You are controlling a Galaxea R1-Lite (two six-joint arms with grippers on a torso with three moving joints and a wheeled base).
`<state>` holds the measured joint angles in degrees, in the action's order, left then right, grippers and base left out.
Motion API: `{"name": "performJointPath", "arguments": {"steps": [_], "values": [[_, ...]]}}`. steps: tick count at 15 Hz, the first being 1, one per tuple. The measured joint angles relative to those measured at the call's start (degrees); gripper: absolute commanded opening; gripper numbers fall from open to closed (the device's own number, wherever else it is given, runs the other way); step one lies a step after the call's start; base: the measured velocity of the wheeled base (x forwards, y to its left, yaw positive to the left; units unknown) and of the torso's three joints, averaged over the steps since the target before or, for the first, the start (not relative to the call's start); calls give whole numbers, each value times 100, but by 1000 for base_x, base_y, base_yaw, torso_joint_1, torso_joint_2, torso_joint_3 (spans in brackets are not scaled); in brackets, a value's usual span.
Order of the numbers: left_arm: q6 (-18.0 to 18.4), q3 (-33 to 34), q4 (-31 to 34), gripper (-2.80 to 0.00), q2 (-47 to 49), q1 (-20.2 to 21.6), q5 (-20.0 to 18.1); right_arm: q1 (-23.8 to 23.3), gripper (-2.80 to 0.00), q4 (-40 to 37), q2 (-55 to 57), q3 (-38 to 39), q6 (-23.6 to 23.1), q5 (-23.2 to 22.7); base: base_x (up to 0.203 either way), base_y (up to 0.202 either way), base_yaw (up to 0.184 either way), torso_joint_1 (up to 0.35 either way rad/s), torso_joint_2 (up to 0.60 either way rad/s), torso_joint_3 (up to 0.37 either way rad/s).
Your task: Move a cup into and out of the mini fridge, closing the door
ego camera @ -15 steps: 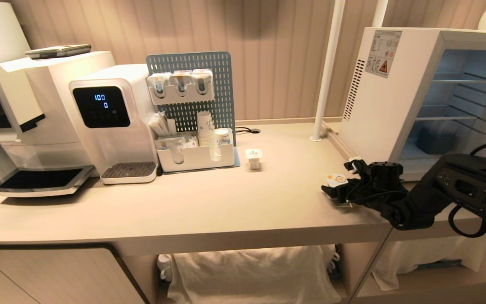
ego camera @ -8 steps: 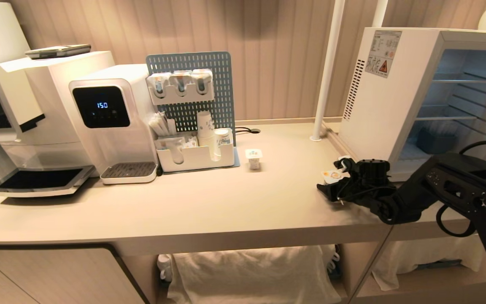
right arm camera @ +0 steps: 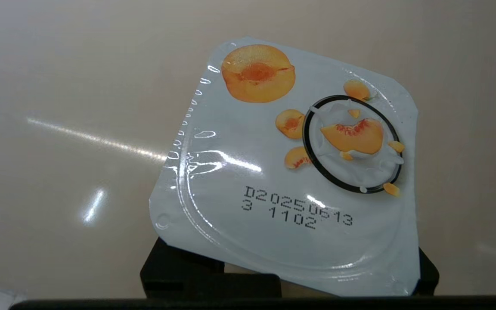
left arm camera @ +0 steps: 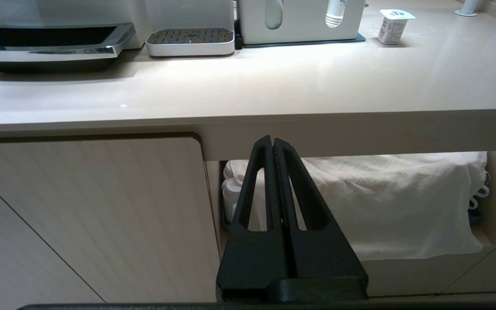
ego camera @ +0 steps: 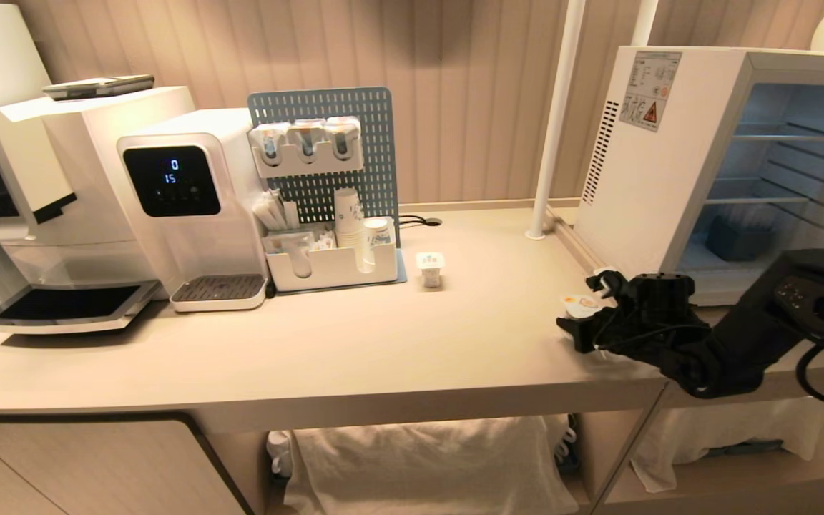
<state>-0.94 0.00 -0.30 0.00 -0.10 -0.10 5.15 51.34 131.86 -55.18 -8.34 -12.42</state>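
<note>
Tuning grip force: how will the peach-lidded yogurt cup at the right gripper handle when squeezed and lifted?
The yogurt cup looks small, so probably light. Its thin plastic walls may flex under the right gripper. The glossy foil lid overhangs and could dent.

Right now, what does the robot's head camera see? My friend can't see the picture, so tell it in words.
The right gripper closes around a small peach-lidded cup on the beige counter, just in front of the open mini fridge. Another cup stands by a white organizer near a water dispenser.

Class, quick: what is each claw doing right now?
Left claw: closed, empty, parked below the counter edge.
Right claw: around the cup on the counter; closed and holding it.
</note>
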Motion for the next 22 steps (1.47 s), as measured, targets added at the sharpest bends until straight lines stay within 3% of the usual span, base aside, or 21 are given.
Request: {"name": "performJointPath", "arguments": {"steps": [4, 7, 9, 13, 15, 17, 20, 22], "values": [[-1, 0, 0, -280, 0, -1, 1, -69, -280, 555, -1884, 1863, 74, 4, 0, 0, 0, 0, 0, 0], [1, 0, -2, -280, 0, 0, 0, -94, -280, 205, -4019, 2811, 146, 1, 0, 0, 0, 0, 0, 0], [7, 0, -3, -280, 0, 0, 1, -105, -280, -621, -5796, 3063, 180, 0, 0, 0, 0, 0, 0, 0], [9, 0, -2, -280, 0, 0, 2, -104, -280, -3360, -9358, 2958, 421, 175, 0, 0, 0, 0, 0, 0], [9, 0, -3, -280, 0, 0, 0, -88, -280, -4746, -10520, 2878, 773, 583, 0, 0, 0, 0, 0, 0], [10, 0, -2, -280, 0, 0, 0, -255, -280, -5891, -11143, 2738, 985, 508, 0, 0, 0, 0, 0, 0], [20, 0, -3, -280, 0, 0, 0, -588, -280, -6599, -11876, 2795, 1012, -14, 0, 0, 0, 0, 0, 0], [18, 0, -2, -280, 0, 0, -1, -592, -280, -6639, -12520, 3238, 1001, -54, 0, 0, 0, 0, 0, 0]]}}
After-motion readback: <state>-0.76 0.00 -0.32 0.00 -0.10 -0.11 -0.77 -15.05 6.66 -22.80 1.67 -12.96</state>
